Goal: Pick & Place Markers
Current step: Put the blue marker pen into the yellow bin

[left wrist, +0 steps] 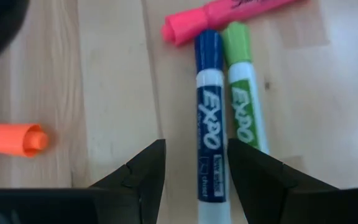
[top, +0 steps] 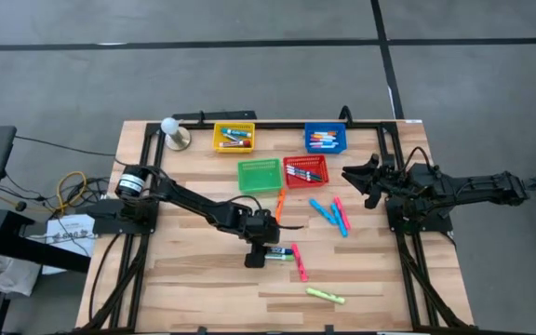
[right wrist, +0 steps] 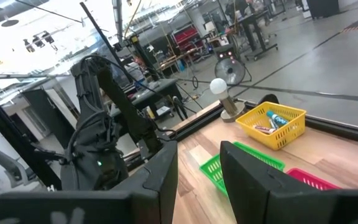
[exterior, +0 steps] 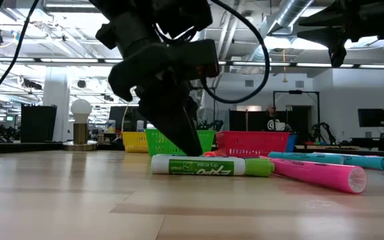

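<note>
Left wrist view: the left gripper (left wrist: 194,180), its dark wedge-shaped fingers spread, straddles a smooth white-barrelled blue marker (left wrist: 209,134) lying beside a green marker (left wrist: 244,115) on the pale wood-grain table (left wrist: 110,81), barrels parallel, caps toward a pink marker (left wrist: 219,15) at 12 o'clock. In the high view the left arm slants down to table centre; the right gripper (top: 354,174) waits aloft at 3 o'clock, fingers parted, empty
</note>
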